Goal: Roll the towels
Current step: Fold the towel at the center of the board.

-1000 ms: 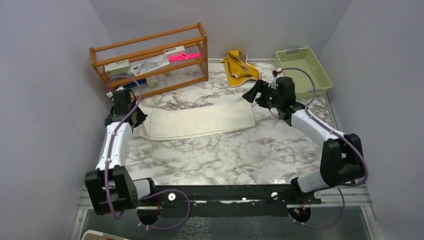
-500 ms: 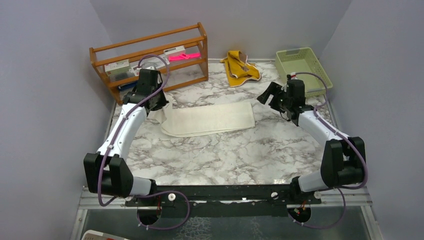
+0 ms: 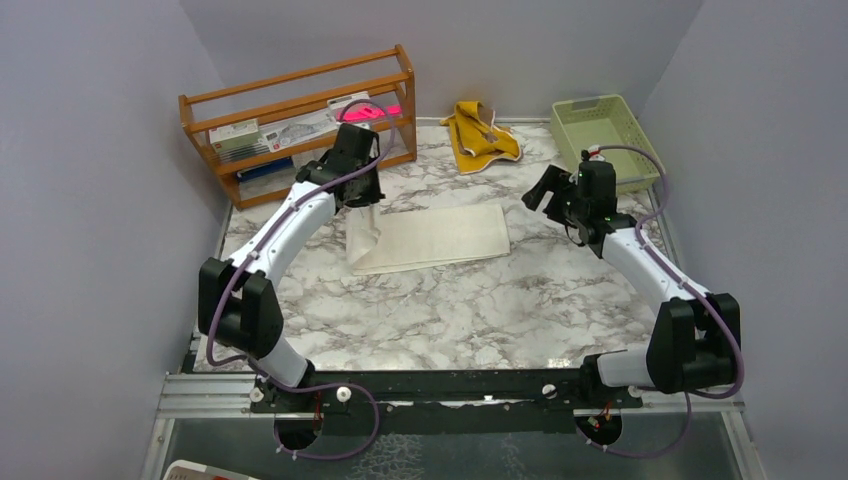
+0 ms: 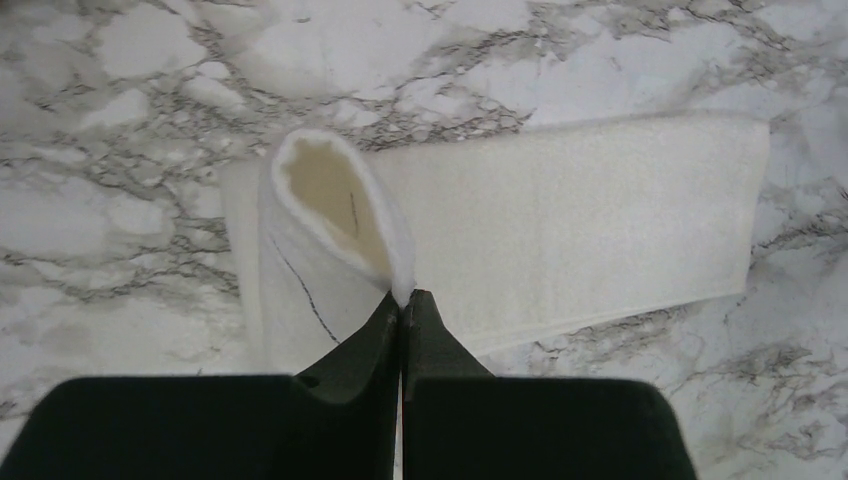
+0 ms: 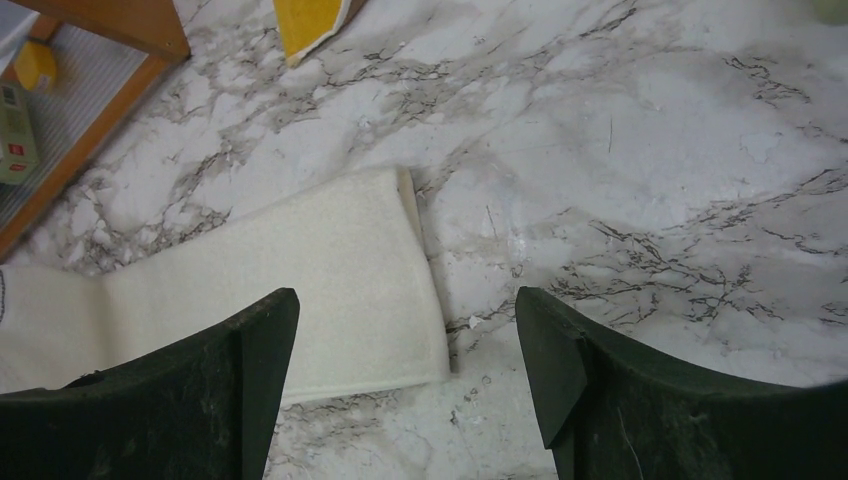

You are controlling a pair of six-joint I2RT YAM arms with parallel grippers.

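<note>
Within left pincer [image 4: 402, 298], hidden towel [image 4: 560, 220] edge.

Bare white-and-grey marble tabletop [image 3: 450, 300] is stretching wide between the cream-white cloth towel [image 3: 440, 235] and the black base rail [image 3: 450, 385]. The brown wooden slatted rack [image 3: 300, 115] is standing just beyond the left gripper [image 4: 403, 297]. The crumpled mustard-yellow cloth towel [image 3: 480, 135] and pale green plastic basket [image 3: 600, 125] are blocking the far edge, with grey walls [image 3: 100, 200] hemming both sides.

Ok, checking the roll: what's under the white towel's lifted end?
The white towel itself, lying flat on the marble table; the left gripper pinches the raised end. Beneath the flat part is hidden.
</note>
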